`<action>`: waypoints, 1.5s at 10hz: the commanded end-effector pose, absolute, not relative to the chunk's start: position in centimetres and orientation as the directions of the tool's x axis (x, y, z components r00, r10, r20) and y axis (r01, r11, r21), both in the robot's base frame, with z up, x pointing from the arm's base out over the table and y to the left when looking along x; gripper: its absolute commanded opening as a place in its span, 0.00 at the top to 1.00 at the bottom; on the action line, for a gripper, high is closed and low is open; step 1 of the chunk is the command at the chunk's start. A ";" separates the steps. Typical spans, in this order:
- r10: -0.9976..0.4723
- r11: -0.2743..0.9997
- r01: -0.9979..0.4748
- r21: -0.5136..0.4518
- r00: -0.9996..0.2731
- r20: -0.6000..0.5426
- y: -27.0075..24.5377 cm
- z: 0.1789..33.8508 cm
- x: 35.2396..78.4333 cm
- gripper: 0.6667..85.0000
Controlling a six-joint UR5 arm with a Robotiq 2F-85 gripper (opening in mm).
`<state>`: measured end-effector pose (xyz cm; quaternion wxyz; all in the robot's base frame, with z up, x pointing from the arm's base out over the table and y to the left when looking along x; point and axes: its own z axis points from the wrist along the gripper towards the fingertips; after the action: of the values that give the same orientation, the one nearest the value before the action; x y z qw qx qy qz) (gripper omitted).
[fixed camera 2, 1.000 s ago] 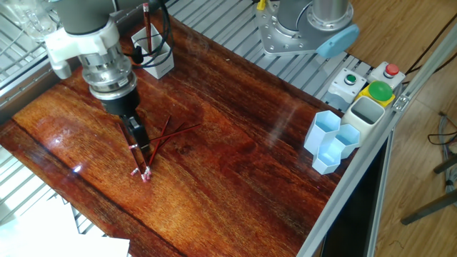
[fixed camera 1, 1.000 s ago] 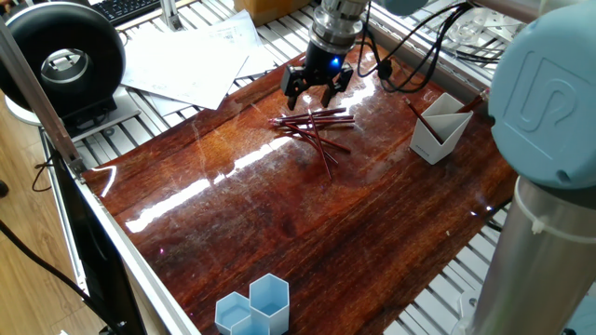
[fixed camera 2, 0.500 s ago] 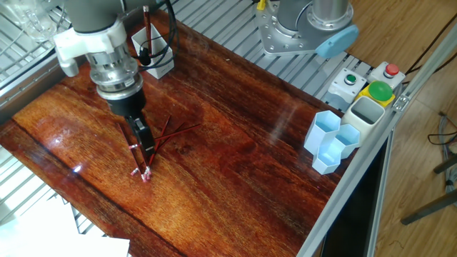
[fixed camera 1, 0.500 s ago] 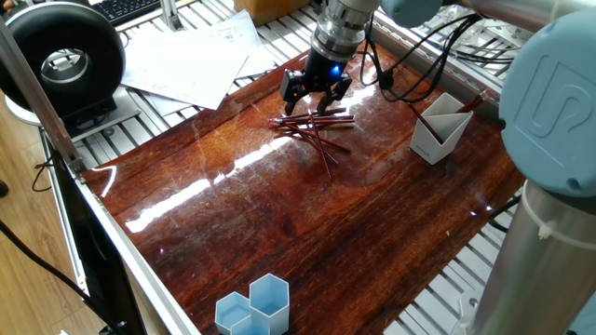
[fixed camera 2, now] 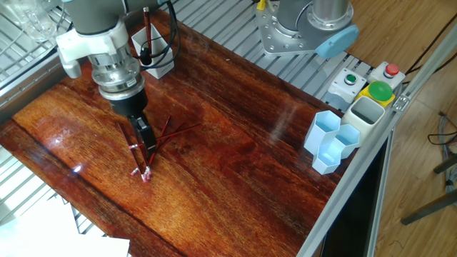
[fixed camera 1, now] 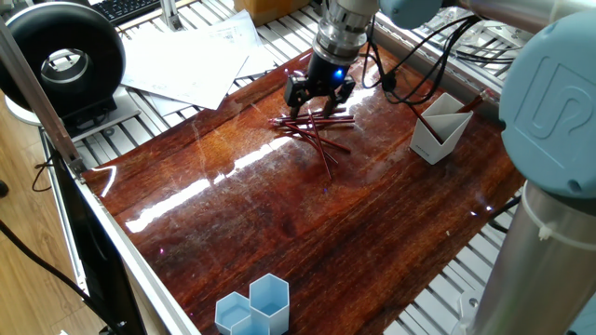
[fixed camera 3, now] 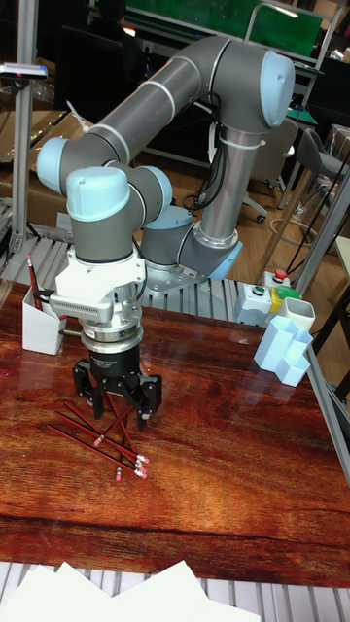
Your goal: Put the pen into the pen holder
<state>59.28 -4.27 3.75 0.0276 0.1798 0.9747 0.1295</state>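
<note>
Gripper: we saw the gripper [fixed camera 3: 117, 413] low over the pile of pens [fixed camera 3: 97, 439], its black fingers [fixed camera 3: 149, 397] spread wide, holding nothing.
Pens: we counted several dark red pens [fixed camera 1: 315, 128] lying crossed on the wooden bench [fixed camera 1: 307, 223], near its far edge in one fixed view.
Pen holder: the white pen holder [fixed camera 1: 439, 133] stood near the bench's right edge in that view, well apart from the pile; one pen [fixed camera 2: 146, 27] stood upright in it.
One fixed view: papers [fixed camera 1: 186, 60] beyond the bench's far left corner, and a black round device [fixed camera 1: 60, 60] to their left.
Other fixed view: we noted a button box [fixed camera 2: 368, 82] past the blue cups [fixed camera 2: 332, 139] at the bench's right edge; here the fingers overlapped, so their spread could not be judged.
Tall view: we saw the whole arm [fixed camera 3: 175, 107], and the pale tips of the pens [fixed camera 3: 136, 471] pointing toward the near edge.
</note>
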 end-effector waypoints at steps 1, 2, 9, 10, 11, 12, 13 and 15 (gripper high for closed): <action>0.338 0.914 0.335 0.229 -0.941 0.027 -4.9 3.6 58.0 0.17; 0.339 0.915 0.334 0.228 -0.941 0.015 -5.0 3.6 58.3 0.17; 0.379 0.905 0.374 0.205 -0.925 0.015 -5.2 1.2 58.5 0.33; 0.384 0.903 0.379 0.200 -0.923 0.017 -5.2 1.2 58.4 0.36; 0.384 0.904 0.379 0.199 -0.923 0.018 -5.2 1.1 58.4 0.36; 0.385 0.903 0.381 0.199 -0.923 0.019 -5.2 1.0 58.5 0.38; 0.388 0.902 0.384 0.197 -0.922 0.019 -5.2 1.0 58.5 0.39; 0.396 0.900 0.392 0.191 -0.918 0.021 -5.1 1.1 58.5 0.43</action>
<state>58.35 -5.24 0.99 0.0096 0.1936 0.9765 0.0941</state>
